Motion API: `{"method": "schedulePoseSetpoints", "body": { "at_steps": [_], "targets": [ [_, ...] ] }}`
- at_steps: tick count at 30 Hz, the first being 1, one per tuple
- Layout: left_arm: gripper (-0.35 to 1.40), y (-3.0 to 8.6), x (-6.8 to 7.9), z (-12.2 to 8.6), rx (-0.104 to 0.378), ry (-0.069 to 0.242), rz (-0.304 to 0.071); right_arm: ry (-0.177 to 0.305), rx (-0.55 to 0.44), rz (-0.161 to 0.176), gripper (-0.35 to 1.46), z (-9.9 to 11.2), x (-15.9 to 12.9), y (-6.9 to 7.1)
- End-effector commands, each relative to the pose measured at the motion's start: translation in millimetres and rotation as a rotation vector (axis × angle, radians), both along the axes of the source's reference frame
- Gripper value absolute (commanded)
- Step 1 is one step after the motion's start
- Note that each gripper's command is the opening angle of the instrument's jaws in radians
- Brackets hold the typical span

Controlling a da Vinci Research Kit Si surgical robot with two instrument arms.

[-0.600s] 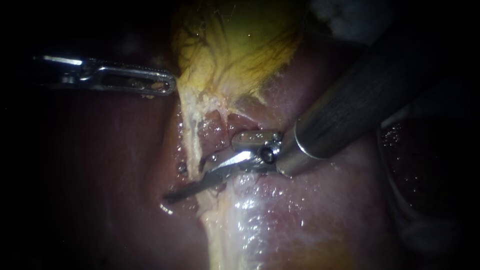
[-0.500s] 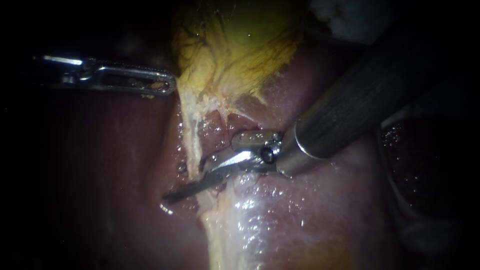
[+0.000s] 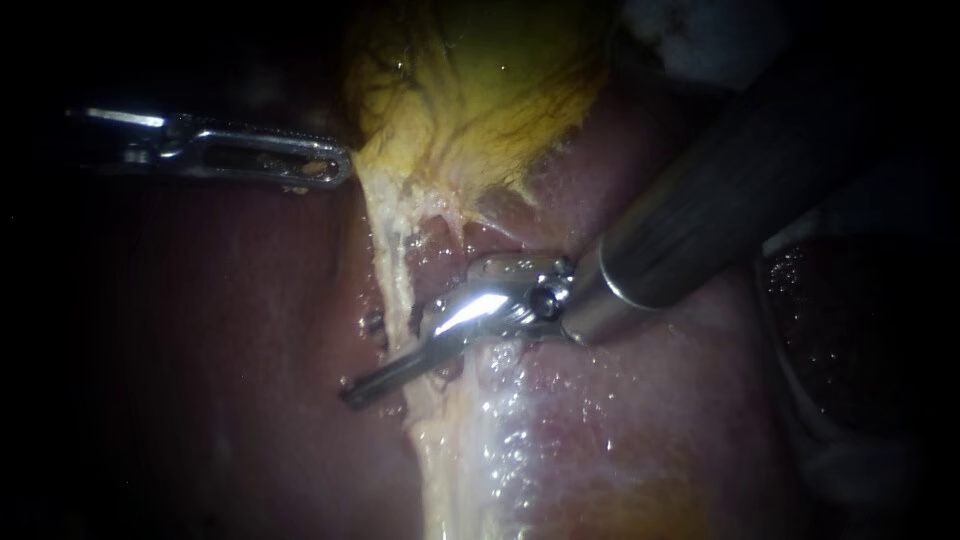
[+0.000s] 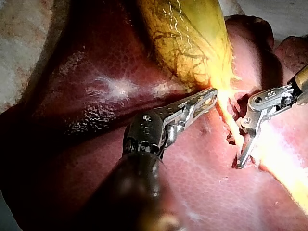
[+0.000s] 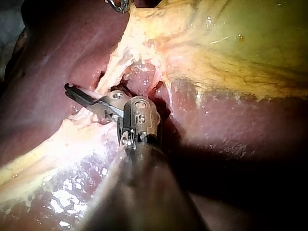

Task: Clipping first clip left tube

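The left tube [image 3: 392,275] is a pale strand running down from the yellow-green gallbladder [image 3: 480,90] over the liver [image 3: 250,330]. My right instrument [image 3: 365,385] comes in from the upper right, and its long slim jaws lie across this tube, shut on it. Their tip shows beyond the tube's far side. In the right wrist view the right instrument [image 5: 70,88] crosses the same strand [image 5: 108,77]. My left instrument [image 3: 335,165] is at the upper left, its slotted jaws shut on the gallbladder's edge. The left wrist view shows the left instrument [image 4: 211,95] on that edge too.
A second pale strand [image 3: 452,225] lies just right of the left tube, near the right instrument's hinge. A glistening pale band of tissue [image 3: 470,460] runs down from the tubes. A dark liver lobe [image 3: 860,320] sits at the right and white gauze [image 3: 690,30] at the top right.
The right instrument's jaws have come together on the left tube and look thicker and brighter. Their tip has shifted slightly right and the hinge has risen a little. The left instrument has not moved.
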State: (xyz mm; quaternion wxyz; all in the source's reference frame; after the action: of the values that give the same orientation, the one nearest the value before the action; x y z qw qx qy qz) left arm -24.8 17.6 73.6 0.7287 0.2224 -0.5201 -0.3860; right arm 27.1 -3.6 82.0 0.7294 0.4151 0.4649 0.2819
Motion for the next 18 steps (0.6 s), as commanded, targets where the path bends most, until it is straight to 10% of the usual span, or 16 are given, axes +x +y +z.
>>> {"method": "schedulePoseSetpoints", "body": {
  "at_steps": [1,18],
  "targets": [
    [-0.35,0.0,0.0,0.0,0.000,0.000,0.000,0.001,-0.007,0.001,0.60,-0.1,-0.3,0.0],
    [-0.35,0.0,0.0,0.0,0.000,0.000,0.000,-0.017,-0.060,0.001,0.60,-1.5,-4.3,2.2]
  ]
}}
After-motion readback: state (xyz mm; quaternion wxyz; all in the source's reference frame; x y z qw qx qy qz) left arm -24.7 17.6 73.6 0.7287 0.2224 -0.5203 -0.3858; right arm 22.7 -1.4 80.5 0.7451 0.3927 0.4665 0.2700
